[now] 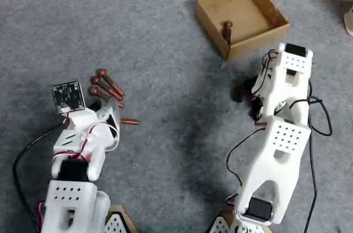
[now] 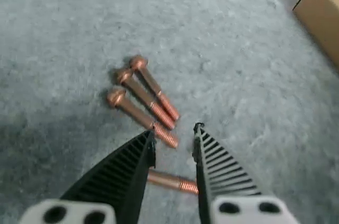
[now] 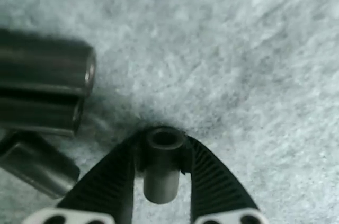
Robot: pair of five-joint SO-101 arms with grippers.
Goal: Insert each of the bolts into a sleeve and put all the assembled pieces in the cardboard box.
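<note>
Grey felt tabletop (image 1: 176, 134): left gripper (image 2: 174, 131) hangs open, one bolt (image 2: 172, 181) lying crosswise just beneath its jaws, three more bolts (image 2: 143, 94) ahead; right gripper (image 3: 164, 142) pinches a sleeve (image 3: 161, 181).

Bolts (image 2: 143, 97) — coppery metal, slight sheen, threaded tips. Sleeve (image 3: 161, 168) — dark smooth metal, dull gloss. Table cover (image 1: 176, 51): grey cloth, fuzzy, matt. Cardboard box (image 1: 212, 30): plain matt.
</note>
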